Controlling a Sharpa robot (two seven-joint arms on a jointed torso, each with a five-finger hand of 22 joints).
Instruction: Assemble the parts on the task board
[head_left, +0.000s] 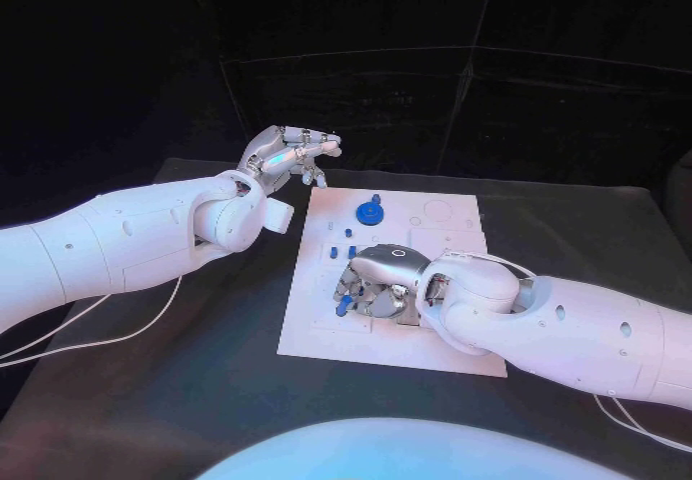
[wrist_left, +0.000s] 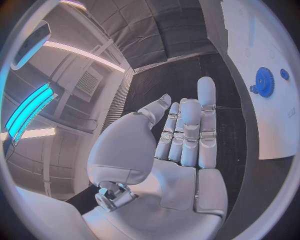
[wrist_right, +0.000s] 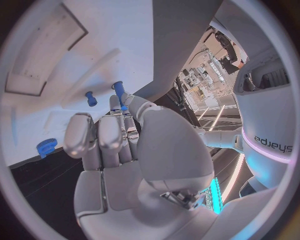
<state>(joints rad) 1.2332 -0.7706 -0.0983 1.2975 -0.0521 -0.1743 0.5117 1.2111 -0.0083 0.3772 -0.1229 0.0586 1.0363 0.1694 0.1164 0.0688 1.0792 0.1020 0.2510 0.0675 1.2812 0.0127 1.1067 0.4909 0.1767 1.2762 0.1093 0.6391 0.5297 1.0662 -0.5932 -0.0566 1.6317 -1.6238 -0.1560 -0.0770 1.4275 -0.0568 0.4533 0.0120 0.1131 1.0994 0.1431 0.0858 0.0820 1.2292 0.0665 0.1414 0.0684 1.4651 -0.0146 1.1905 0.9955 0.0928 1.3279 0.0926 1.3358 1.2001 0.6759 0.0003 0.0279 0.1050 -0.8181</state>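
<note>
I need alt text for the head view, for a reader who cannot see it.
The right hand rests on the white task board, pinching a blue part. The left hand is raised beyond the board's far left corner, near a blue gear.

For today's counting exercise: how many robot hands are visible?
2: left hand raised beyond the task board's far-left corner; right hand over its middle, pinching a blue part.

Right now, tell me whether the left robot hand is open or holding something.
Open. The left robot hand holds nothing; its fingers are extended beside the task board.
</note>
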